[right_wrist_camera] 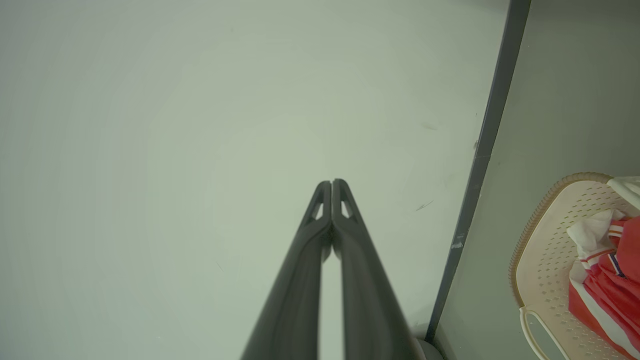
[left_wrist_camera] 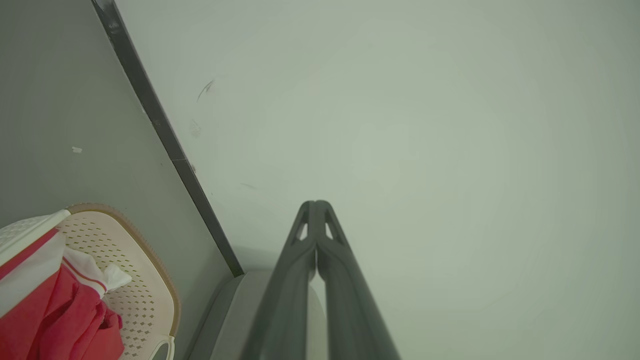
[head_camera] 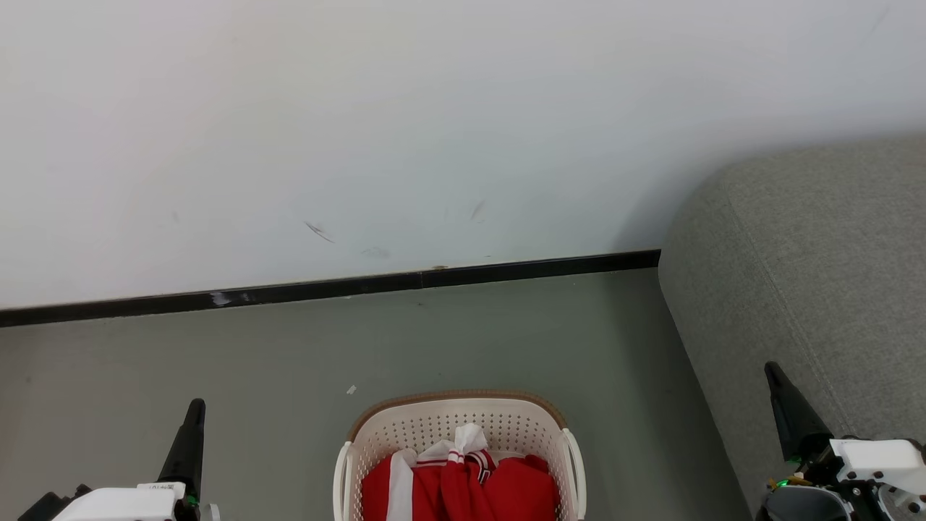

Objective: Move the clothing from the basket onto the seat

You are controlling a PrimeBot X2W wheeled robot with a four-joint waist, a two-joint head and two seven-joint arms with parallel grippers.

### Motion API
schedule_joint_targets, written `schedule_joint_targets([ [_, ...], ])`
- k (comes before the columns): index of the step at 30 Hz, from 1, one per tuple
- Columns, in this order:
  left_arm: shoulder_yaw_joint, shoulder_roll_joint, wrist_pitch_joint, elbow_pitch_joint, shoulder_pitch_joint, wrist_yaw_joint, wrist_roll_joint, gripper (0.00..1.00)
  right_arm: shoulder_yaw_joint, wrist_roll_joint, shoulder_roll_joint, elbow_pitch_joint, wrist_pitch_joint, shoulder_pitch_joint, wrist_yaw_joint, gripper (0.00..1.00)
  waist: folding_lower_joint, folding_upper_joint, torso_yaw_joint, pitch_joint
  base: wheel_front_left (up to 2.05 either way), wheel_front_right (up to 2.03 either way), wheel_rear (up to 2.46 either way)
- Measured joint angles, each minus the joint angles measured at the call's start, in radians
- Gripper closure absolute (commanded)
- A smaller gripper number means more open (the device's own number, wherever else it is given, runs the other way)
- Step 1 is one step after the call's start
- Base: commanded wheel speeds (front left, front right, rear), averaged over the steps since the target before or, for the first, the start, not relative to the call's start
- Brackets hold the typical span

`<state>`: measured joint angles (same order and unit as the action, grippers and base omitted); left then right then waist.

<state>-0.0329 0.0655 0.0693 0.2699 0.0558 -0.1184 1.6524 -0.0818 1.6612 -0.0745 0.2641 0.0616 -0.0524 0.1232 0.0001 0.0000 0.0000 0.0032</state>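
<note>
Left gripper (left_wrist_camera: 316, 210) and right gripper (right_wrist_camera: 331, 187) are held clenched on nothing either side of the basket (head_camera: 434, 423), and the clothing (head_camera: 463, 485) heaped inside could be pinched by one loose fold and dropped on the floor (head_camera: 217, 362) short of the seat (head_camera: 810, 275).

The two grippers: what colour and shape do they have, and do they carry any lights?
The left gripper and the right gripper each have two long, dark grey fingers that taper to a narrow tip, with a small triangular cut-out near the end. Each sits on a white housing with a small green light.
</note>
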Motion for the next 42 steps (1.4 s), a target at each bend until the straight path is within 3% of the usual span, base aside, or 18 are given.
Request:
schedule_joint_targets([
  [42, -0.003, -0.002, 0.001, 0.0, 0.0, 0.0, 0.0, 1.0, -0.003, -0.009, 0.002, 0.0, 0.002, 0.0, 0.0, 1.0, 0.0, 0.0, 0.0, 0.0, 0.0, 0.0, 0.0],
])
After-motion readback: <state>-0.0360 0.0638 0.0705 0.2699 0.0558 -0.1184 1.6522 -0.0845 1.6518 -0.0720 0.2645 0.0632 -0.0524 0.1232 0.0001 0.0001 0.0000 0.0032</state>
